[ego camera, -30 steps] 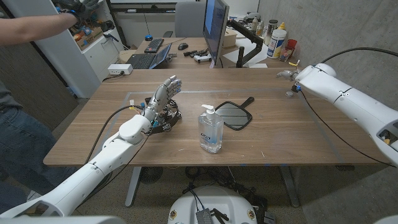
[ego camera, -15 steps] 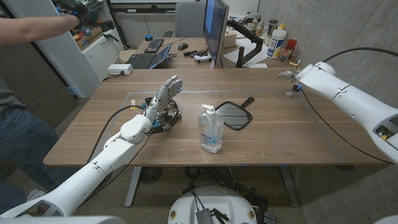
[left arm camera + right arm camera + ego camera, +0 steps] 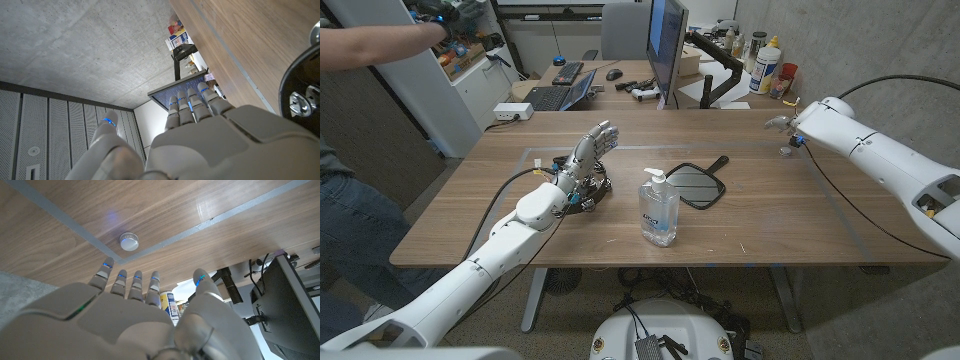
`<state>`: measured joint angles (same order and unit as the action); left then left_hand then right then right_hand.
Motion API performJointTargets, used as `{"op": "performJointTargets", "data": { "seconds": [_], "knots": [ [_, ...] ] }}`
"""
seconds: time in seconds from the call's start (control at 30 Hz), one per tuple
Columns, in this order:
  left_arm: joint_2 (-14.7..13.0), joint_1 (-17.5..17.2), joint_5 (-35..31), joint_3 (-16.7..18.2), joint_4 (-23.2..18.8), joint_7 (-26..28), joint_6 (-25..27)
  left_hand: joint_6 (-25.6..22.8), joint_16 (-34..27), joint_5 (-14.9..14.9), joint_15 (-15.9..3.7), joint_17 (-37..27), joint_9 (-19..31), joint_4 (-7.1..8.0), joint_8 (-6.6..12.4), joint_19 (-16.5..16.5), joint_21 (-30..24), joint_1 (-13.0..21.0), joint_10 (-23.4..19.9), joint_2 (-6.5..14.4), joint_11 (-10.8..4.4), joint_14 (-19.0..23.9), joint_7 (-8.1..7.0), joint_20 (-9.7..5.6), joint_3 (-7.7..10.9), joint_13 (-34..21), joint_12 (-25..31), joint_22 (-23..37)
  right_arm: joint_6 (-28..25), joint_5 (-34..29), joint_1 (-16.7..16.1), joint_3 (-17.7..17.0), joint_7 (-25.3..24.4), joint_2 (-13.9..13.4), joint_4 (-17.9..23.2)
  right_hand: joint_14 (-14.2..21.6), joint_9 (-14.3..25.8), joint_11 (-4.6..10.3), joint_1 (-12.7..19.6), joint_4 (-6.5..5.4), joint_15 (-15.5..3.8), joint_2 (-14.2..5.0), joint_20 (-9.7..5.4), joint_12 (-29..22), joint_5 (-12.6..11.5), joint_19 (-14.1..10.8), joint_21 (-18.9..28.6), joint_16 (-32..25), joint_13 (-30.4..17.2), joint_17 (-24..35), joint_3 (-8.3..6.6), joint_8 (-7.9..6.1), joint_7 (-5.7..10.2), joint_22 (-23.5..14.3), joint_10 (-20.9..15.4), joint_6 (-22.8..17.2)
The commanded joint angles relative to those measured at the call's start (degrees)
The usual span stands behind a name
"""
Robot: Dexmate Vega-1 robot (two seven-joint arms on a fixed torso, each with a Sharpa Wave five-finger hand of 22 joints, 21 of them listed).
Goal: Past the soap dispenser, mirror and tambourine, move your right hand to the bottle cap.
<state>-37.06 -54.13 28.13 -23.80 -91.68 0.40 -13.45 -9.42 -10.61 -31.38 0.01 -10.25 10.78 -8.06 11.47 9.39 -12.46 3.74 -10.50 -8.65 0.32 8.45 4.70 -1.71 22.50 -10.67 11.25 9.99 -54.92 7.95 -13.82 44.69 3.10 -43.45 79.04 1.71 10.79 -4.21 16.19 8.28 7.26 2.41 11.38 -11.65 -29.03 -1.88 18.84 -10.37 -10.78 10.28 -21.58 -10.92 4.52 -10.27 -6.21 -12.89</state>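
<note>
The small silver bottle cap point(image 3: 786, 152) lies on the wooden table point(image 3: 770, 225) at the far right, just inside a taped line. My right hand point(image 3: 777, 121) hovers a little beyond it, holding nothing. In the right wrist view the cap point(image 3: 129, 242) sits just off the fingertips point(image 3: 120, 275) of that hand point(image 3: 140, 320), whose fingers are apart. The clear soap dispenser point(image 3: 658, 208) stands at mid-table, with the black hand mirror point(image 3: 692, 183) lying behind it. My left hand point(image 3: 585, 160) is raised with fingers apart over the black tambourine point(image 3: 590, 192), whose rim and jingles point(image 3: 302, 95) appear beside the hand point(image 3: 210, 140).
A monitor point(image 3: 666, 45) on an arm stands behind the table's far edge, with bottles point(image 3: 767, 62) to its right. A person's arm point(image 3: 380, 40) reaches across the upper left. A concrete wall point(image 3: 880, 40) runs along the right side.
My right arm has shifted slightly left, with the hand still near the cap. My left hand has hardly moved over the tambourine.
</note>
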Motion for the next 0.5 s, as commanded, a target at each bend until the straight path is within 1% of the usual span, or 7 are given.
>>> {"op": "performJointTargets", "data": {
  "seconds": [0.03, 0.4, 0.5],
  "knots": [
    [-0.27, 1.26, 0.52, -0.03, 1.91, -1.97, -0.85, -0.58, -0.25, -0.38, 0.28, -0.16, 0.14, 0.00, 0.17, 0.26, 0.25, 0.44, 0.05, -0.19, 0.19, -0.15, -0.06, 0.42, -0.37, -0.06, 0.14, 0.28, -0.54, -0.83, 1.76, 0.92, 0.51, 1.50, -2.76, -0.18, 0.08, 0.10, 0.38, -0.16, 0.27, 0.42, 0.63, 0.05, -0.32, -0.14, -0.06, 0.01, -0.25, 0.10, 0.24, -0.18, -0.01, -0.16, 0.28, 0.00],
    [-0.80, 0.87, 0.16, 0.18, 2.61, -2.39, -1.93, -0.71, -0.25, -0.46, 0.36, -0.16, 0.14, 0.01, 0.19, 0.30, 0.34, 0.49, 0.01, -0.16, 0.28, -0.16, -0.04, 0.46, -0.57, -0.06, 0.16, 0.29, 1.21, -1.98, 3.90, 2.96, 2.30, 3.31, -7.53, 0.09, 0.08, 0.09, 0.35, -0.21, 0.29, 0.59, 0.80, -0.04, -0.32, -0.25, -0.24, -0.15, -0.25, 0.11, 0.39, -0.20, 0.04, -0.18, 0.31, 0.04],
    [-0.90, 0.83, 0.34, 0.28, 2.76, -2.52, -1.91, -0.71, -0.24, -0.48, 0.41, -0.17, 0.14, 0.01, 0.19, 0.32, 0.36, 0.50, 0.00, -0.15, 0.34, -0.18, 0.02, 0.48, -0.62, -0.06, 0.17, 0.29, 1.52, -1.98, 3.90, 2.74, 2.02, 3.74, -8.28, 0.11, 0.07, 0.13, 0.36, -0.21, 0.27, 0.64, 0.82, -0.06, -0.33, -0.32, -0.30, -0.16, -0.26, 0.11, 0.43, -0.20, 0.02, -0.18, 0.36, 0.06]
  ]
}}
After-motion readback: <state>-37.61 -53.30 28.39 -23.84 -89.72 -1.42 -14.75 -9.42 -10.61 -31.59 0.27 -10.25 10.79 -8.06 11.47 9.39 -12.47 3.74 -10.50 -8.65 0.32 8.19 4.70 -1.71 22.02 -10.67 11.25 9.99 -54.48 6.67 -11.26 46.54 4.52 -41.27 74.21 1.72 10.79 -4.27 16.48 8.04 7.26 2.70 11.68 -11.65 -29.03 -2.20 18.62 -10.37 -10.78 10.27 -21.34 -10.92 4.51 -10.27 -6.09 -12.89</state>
